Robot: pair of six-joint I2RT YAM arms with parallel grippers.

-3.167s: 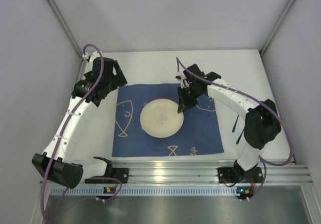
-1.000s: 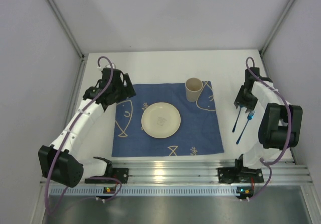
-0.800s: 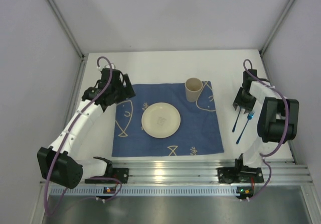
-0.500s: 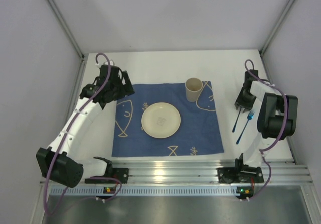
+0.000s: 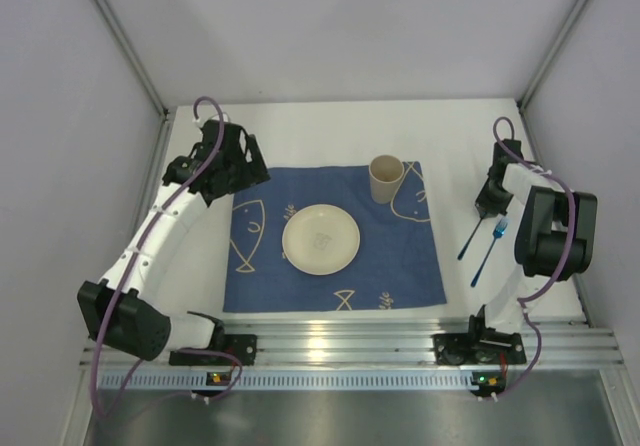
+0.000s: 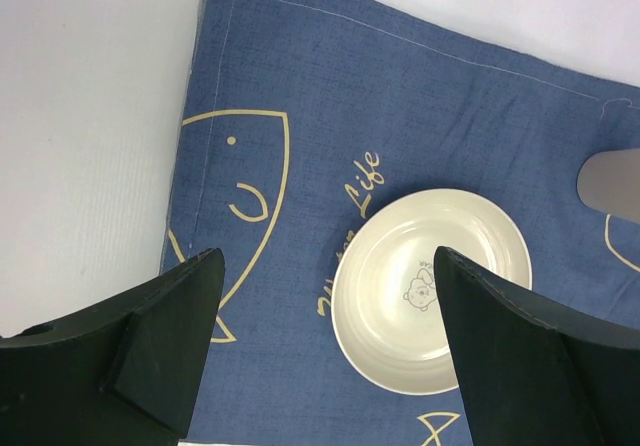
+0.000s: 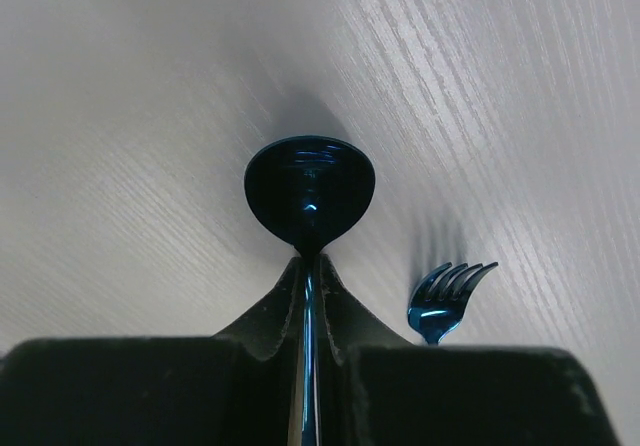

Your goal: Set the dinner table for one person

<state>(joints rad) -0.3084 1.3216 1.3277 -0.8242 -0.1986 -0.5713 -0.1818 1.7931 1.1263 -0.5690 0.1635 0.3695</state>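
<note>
Cutlery comes next on the white rectangular desk (image 5: 320,131), where the right pincer (image 7: 307,268), closed on the handle of a blue metal spoon (image 7: 310,191) beside a matching fork (image 7: 447,291), seemingly readies it for the navy fish-print cloth (image 5: 400,256), while the left pincer (image 6: 327,266) hovers wide open, empty.

Bench (image 5: 300,131) is white, cloth (image 5: 390,266) dark blue with cream fish outlines. Plate (image 5: 320,238) and cup (image 5: 386,178) are cream; spoon (image 7: 309,192) and fork (image 7: 445,303) blue.
</note>
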